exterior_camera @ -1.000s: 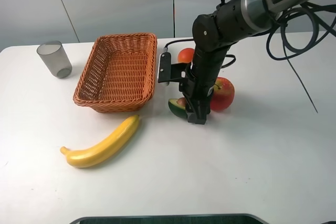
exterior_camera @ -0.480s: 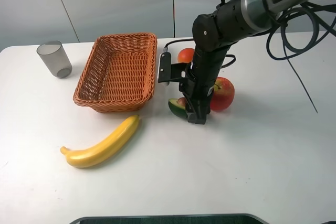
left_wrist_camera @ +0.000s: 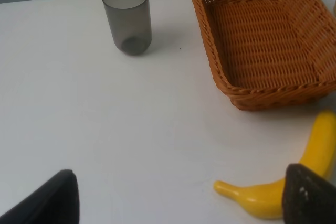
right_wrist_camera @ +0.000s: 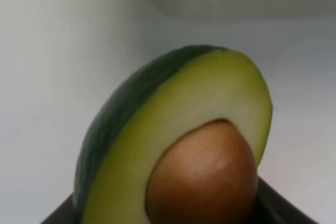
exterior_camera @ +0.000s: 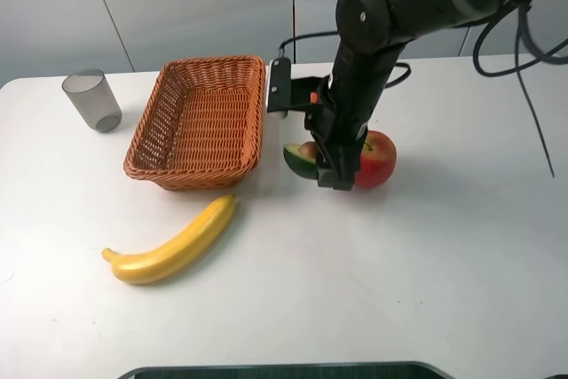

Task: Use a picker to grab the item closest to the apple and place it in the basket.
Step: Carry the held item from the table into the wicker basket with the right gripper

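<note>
A red apple (exterior_camera: 376, 158) sits on the white table right of the basket. Just to its left in the exterior view is a halved avocado (exterior_camera: 297, 159), green-skinned with a brown pit. My right gripper (exterior_camera: 329, 176) points down and is shut on the avocado, which is raised slightly off the table. The right wrist view is filled by the avocado (right_wrist_camera: 178, 140), cut face and pit showing. The woven brown basket (exterior_camera: 200, 122) stands left of the avocado with nothing inside; its rim (left_wrist_camera: 210, 51) also shows from the left wrist. My left gripper (left_wrist_camera: 181, 199) hangs open over bare table.
A yellow banana (exterior_camera: 173, 246) lies in front of the basket, and its stem end (left_wrist_camera: 247, 198) shows near my left fingers. A grey translucent cup (exterior_camera: 92, 99) stands at the far left. An orange fruit (exterior_camera: 314, 95) peeks from behind the right arm.
The right arm has risen, lifting the avocado off the table beside the apple. The orange fruit is now mostly hidden behind the arm.
</note>
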`<state>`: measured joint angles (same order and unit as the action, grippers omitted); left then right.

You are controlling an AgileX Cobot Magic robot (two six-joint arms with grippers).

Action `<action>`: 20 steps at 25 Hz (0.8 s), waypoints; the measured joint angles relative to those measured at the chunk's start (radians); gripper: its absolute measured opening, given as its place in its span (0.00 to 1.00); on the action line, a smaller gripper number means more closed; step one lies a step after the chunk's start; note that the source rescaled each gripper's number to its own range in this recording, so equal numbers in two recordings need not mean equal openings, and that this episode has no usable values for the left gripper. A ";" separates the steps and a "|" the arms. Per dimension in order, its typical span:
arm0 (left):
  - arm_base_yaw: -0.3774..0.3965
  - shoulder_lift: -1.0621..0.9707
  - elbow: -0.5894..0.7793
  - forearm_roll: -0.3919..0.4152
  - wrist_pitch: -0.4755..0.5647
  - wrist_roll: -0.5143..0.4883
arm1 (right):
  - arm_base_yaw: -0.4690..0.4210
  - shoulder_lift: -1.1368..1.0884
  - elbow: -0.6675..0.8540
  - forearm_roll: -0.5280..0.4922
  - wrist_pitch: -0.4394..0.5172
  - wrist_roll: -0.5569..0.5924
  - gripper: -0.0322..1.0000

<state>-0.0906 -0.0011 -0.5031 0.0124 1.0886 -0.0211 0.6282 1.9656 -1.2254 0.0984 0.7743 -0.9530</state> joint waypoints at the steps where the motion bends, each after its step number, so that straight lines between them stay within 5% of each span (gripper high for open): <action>1: 0.000 0.000 0.000 0.000 0.000 0.000 | 0.000 -0.018 0.000 -0.002 0.014 0.010 0.03; 10: 0.000 0.000 0.000 0.000 0.000 0.000 | 0.002 -0.156 0.000 -0.003 0.084 0.157 0.03; 20: 0.000 0.000 0.000 0.000 0.000 0.004 | 0.103 -0.169 -0.198 -0.007 0.068 0.496 0.03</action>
<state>-0.0906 -0.0011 -0.5031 0.0124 1.0886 -0.0174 0.7309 1.7967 -1.4234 0.0910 0.8425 -0.4574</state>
